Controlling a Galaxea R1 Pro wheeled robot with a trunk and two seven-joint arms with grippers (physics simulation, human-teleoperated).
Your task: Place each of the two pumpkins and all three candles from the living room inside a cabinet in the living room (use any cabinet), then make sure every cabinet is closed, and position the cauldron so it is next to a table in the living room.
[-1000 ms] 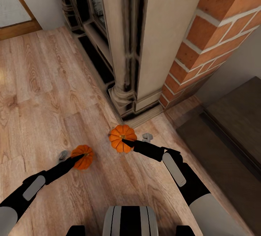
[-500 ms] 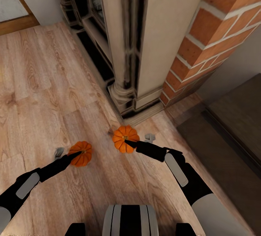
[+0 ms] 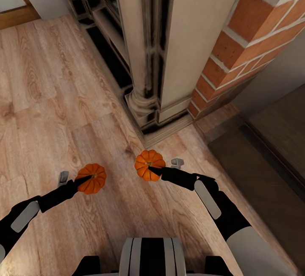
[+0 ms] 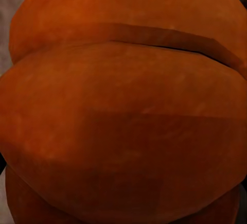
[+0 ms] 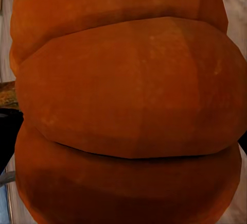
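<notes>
Pumpkins, one (image 3: 91, 178) at nine o'clock clamped in the left tool (image 3: 83, 179), one (image 3: 149, 164) in the right tool (image 3: 153, 168), look light, rigid, ribbed — pinch across the ribs.

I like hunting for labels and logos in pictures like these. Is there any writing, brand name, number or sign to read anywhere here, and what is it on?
None: no text, number or sign can be read.
The two pumpkins, one at the left gripper and one at the right gripper, show plain orange skin.
The brick wall, pale column and wood floor carry no writing.
</notes>
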